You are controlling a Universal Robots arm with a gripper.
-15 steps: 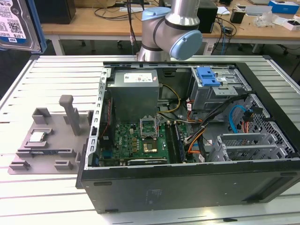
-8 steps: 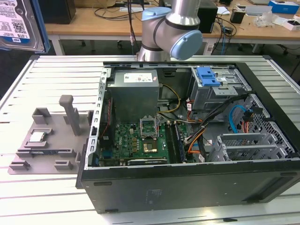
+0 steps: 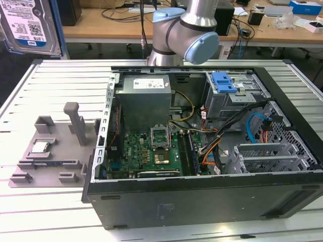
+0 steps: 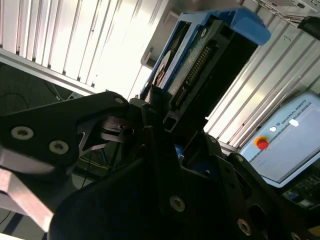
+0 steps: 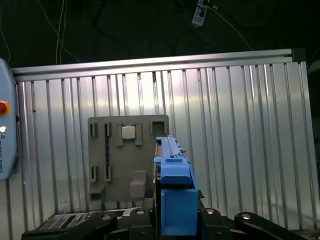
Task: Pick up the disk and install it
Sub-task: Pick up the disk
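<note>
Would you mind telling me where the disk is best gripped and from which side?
Grip the disk across its thin dimension, one pad on each broad flat face, coming in edge-on. The flat faces give parallel seats, while the blue rail frame along the edges looks uneven. The gripper holds it that way now.

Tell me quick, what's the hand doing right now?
The hand: closed, holding the flat silver metal hard drive with a blue plastic rail frame.
</note>
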